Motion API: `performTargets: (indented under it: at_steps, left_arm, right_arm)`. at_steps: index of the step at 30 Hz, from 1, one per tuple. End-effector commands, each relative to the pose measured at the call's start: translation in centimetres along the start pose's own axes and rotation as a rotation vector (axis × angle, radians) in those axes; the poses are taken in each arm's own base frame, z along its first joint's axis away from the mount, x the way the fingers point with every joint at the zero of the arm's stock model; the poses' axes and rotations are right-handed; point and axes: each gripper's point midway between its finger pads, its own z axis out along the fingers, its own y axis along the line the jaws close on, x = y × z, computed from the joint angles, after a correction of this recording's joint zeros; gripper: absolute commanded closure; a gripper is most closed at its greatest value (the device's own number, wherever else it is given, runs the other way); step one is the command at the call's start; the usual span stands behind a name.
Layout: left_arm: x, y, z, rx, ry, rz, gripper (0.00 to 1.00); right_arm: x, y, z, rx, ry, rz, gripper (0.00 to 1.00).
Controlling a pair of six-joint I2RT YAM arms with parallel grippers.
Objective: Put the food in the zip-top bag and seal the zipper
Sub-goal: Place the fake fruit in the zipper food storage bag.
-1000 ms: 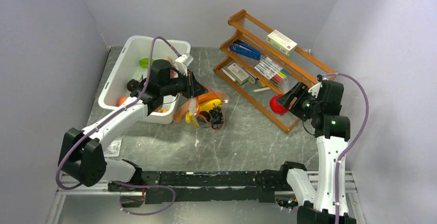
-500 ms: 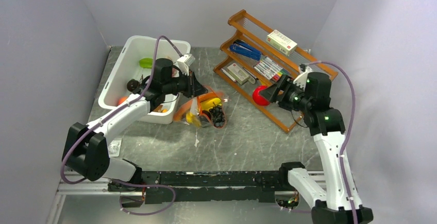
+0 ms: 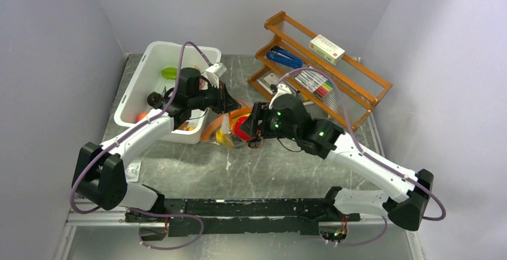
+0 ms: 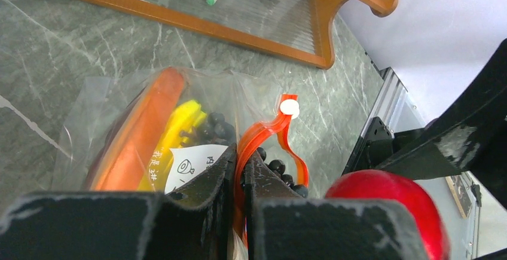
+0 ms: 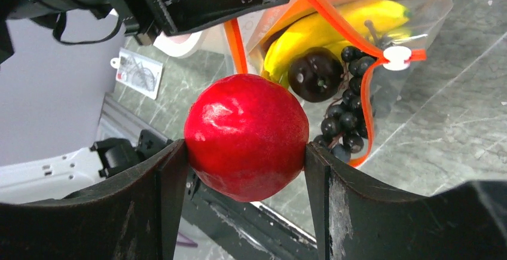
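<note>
The clear zip-top bag [image 3: 234, 130] lies mid-table, holding a yellow banana bunch [image 5: 335, 24], dark grapes [image 5: 344, 125], a dark round fruit [image 5: 315, 75] and an orange-rimmed slab [image 4: 143, 125]. My left gripper [image 4: 239, 158] is shut on the bag's orange-red zipper strip [image 4: 272, 130] and holds the mouth up. The white slider tab [image 4: 290, 107] sits at the strip's far end. My right gripper [image 5: 245, 149] is shut on a red round fruit [image 5: 246, 135], just in front of the open mouth. In the top view the red fruit [image 3: 242, 128] is over the bag.
A white bin [image 3: 136, 89] with more toy fruit stands at the back left, next to the left arm. A wooden rack [image 3: 359, 86] with pens and boxes stands at the back right. A small card [image 5: 136, 69] lies on the table at the left.
My right arm has swung left from the wooden rack to the bag's mouth, carrying the red fruit. My left gripper has kept its hold on the zipper strip.
</note>
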Motion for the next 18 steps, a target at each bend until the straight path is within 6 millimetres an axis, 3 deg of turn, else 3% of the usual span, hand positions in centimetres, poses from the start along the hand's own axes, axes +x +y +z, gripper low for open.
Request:
performTargets:
  at_steps: [1,9,14,18]
  left_arm:
    - [-1.7,-1.3,-0.7,0.049,-0.032,0.046,0.93]
    - [-1.5,-1.7,-1.0,0.065,-0.025,0.045,0.93]
    - [-1.5,-1.9,-0.9,0.079,-0.02,0.046,0.93]
    - [-1.4,-1.8,-0.9,0.079,-0.018,0.083,0.93]
  right_arm:
    - [-2.3,0.2,1.6,0.069,-0.145,0.014,0.66]
    - [-1.9,-1.4,4.0,0.139,-0.169,0.004,0.61]
    - [-0.8,-1.8,4.7,0.15,-0.124,-0.017,0.41]
    - [-1.8,-1.5,3.6,0.122,-0.16,-0.11,0.25]
